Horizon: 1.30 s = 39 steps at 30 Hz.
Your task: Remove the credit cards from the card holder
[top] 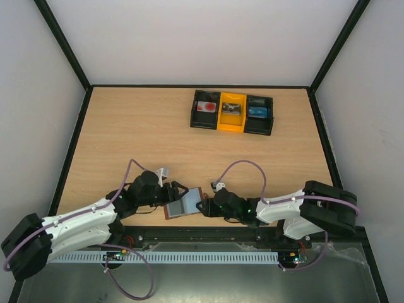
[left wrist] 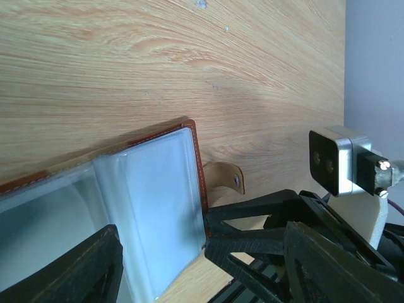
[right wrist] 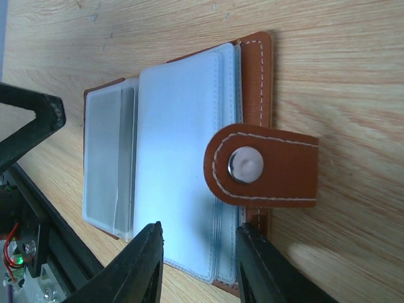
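Observation:
The brown card holder (top: 183, 204) (left wrist: 158, 189) (right wrist: 183, 126) lies open near the table's front edge, its pale blue-grey sleeves blank-looking. Its snap tab (right wrist: 262, 167) (left wrist: 224, 177) sticks out to the right. My left gripper (top: 167, 202) (left wrist: 202, 278) is open, its fingers wide apart over the holder's left part. My right gripper (top: 207, 203) (right wrist: 199, 237) is open too, its fingertips (left wrist: 252, 233) spread along the holder's tab-side edge and touching it. Three credit cards lie in the far tray: red-and-white (top: 206, 107), grey (top: 231, 108) and blue (top: 258, 112).
The black-and-yellow three-compartment tray (top: 265, 129) stands at the back, right of centre. A black frame edges the wooden table (top: 126, 139), with white walls around. The right arm's silver wrist camera (left wrist: 338, 161) hangs close to my left gripper.

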Motion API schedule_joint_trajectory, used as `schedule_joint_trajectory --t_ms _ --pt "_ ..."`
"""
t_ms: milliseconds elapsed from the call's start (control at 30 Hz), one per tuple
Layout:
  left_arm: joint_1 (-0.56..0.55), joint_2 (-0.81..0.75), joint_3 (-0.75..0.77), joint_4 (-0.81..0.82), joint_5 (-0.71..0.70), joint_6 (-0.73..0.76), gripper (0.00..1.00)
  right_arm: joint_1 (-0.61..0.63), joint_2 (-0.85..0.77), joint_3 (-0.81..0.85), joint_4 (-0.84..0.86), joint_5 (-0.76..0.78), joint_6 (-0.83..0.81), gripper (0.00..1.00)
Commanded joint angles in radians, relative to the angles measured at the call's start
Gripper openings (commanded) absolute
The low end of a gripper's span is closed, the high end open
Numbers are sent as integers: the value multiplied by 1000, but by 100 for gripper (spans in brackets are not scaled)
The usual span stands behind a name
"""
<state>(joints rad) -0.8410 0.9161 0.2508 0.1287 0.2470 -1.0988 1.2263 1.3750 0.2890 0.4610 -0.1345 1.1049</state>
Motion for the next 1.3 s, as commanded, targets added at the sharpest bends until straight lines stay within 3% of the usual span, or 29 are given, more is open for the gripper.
schedule_joint_trajectory --t_ms 0,200,1267 --pt "6 -86 -1 -157 -48 -23 72 18 -1 -10 -69 25 47 33" --pt "6 -122 -4 -242 -85 -39 77 20 0 -4 -64 19 38 33" --pt "32 -82 -11 -261 -132 -15 80 22 34 -28 2 23 51 33"
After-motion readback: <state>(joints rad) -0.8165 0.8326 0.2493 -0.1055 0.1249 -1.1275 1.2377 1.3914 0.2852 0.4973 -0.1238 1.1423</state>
